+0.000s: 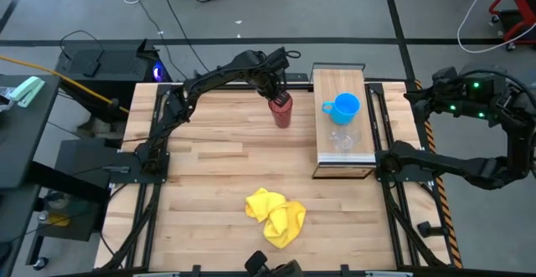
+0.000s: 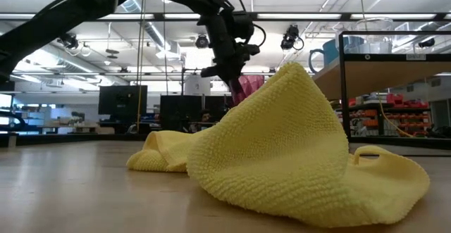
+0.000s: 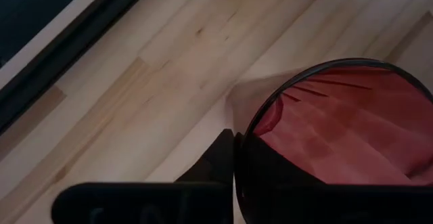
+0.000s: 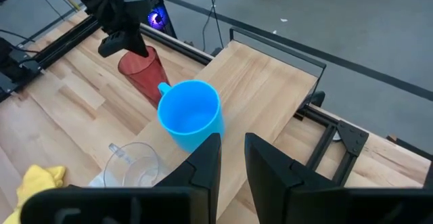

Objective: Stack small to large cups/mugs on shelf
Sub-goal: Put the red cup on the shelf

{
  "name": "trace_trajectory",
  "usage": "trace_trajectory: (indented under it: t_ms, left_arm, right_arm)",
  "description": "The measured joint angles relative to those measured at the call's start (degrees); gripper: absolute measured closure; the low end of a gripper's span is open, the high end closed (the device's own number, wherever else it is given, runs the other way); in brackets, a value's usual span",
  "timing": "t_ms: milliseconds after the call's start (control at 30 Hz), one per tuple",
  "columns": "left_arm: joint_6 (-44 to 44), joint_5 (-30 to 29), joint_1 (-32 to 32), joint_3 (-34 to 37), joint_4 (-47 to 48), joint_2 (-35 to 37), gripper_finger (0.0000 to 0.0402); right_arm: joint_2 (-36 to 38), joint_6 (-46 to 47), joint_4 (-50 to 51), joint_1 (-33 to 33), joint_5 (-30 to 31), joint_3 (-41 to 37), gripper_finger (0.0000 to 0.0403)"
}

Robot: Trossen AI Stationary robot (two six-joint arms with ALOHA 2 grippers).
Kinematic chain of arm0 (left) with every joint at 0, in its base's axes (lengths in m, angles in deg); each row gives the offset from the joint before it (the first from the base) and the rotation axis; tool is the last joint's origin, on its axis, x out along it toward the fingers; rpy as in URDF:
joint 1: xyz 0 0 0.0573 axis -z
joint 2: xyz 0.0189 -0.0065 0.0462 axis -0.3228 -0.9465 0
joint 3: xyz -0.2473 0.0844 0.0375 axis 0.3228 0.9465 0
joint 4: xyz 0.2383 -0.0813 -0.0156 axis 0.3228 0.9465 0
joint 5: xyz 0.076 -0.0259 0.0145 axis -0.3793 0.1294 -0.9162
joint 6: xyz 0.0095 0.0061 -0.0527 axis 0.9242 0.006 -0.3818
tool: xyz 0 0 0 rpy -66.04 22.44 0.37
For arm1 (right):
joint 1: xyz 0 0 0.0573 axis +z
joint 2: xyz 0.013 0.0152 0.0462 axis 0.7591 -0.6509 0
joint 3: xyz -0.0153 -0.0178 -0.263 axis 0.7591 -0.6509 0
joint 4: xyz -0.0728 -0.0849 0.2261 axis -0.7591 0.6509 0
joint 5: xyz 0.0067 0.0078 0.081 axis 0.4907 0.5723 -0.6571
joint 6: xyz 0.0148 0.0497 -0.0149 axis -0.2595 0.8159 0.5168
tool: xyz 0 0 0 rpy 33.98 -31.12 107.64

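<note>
1. The desk [image 1: 209, 156] was a butcher-block top of pale wood strips, framed by dark metal rails.
2. The left gripper [image 1: 276, 93] reached in over the far edge of the desk, its jaws clamped on the rim of the dark red translucent tumbler [image 1: 281, 111], one dark finger [image 3: 220, 160] against the outside wall in the left wrist view.
3. The tumbler was tapered, with a round mouth and faint ribs inside, and stood on the desk just beside the shelf [image 1: 335, 84].
4. The shelf was a long rectangular light-wood platform with a pale layered edge, raised on a thin black frame.
5. On it sat the bright blue mug [image 1: 344, 105], smooth, opaque and round-mouthed, its handle towards the tumbler.
6. Just beside the mug, on the shelf's near half, stood the small clear cup [image 1: 342, 138], see-through with a thin handle.
7. The right gripper [image 4: 230, 153] waited off the desk's right side, looking over the shelf, jaws apart and empty.
8. A yellow cloth [image 1: 276, 214] of looped terry lay crumpled near the desk's front.
</note>
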Motion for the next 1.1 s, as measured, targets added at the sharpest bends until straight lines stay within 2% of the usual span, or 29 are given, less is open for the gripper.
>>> trace_trajectory:
  t_ms: [533,900,1100]
  left_arm:
    - [-1.4,0.0,1.6,-0.5,0.9,2.1,0.0390]
    - [0.0,0.0,9.2,-0.9,7.0,3.6,0.0390]
    - [-2.3,-3.2,16.1,-2.2,11.2,6.2,0.0390]
  right_arm:
    - [0.0,-0.7,0.0,0.0,-0.1,0.0,0.0328]
    - [0.0,-3.0,0.5,0.0,-5.1,0.0,0.0328]
    - [0.0,-4.0,0.5,0.0,-13.5,0.0,0.0328]
